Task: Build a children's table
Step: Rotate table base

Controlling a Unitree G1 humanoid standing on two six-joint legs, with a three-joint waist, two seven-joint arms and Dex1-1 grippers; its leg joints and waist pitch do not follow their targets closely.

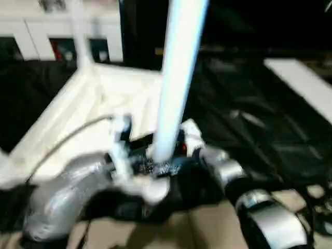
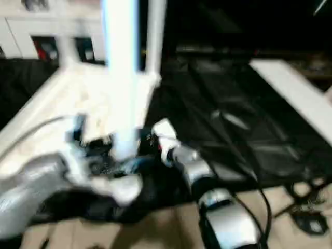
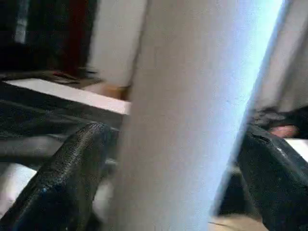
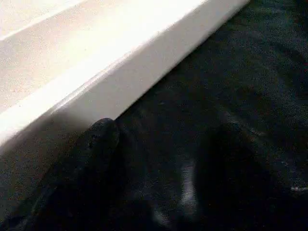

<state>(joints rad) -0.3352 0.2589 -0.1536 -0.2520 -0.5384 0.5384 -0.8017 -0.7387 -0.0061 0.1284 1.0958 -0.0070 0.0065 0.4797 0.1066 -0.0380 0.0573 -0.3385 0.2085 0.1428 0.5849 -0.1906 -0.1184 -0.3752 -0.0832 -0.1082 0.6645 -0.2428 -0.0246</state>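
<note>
The left gripper (image 3: 168, 159) has its 2 black fingers (image 3: 72, 173) spread around an upright white leg (image 1: 179, 72), well above its base, at the near right corner of the upturned tabletop (image 1: 88, 104). The right gripper (image 4: 144, 192) hangs unclenched and empty just beside the tabletop's right edge, over black cloth (image 1: 249, 119). The leg looks light, stiff and smooth, likely slippery, so I would grasp it low, near the socket.

The tabletop (image 1: 78, 109) lies upside down on a dark sheet (image 1: 249, 135). A leg (image 1: 179, 78) stands upright at the tabletop's near right corner, between the left claw's fingers (image 3: 72, 178). Another leg (image 1: 78, 31) rises from its far corner. The right claw (image 4: 96, 144) sits just beside the tabletop's edge. A cabinet (image 1: 31, 36) stands behind the tabletop.
</note>
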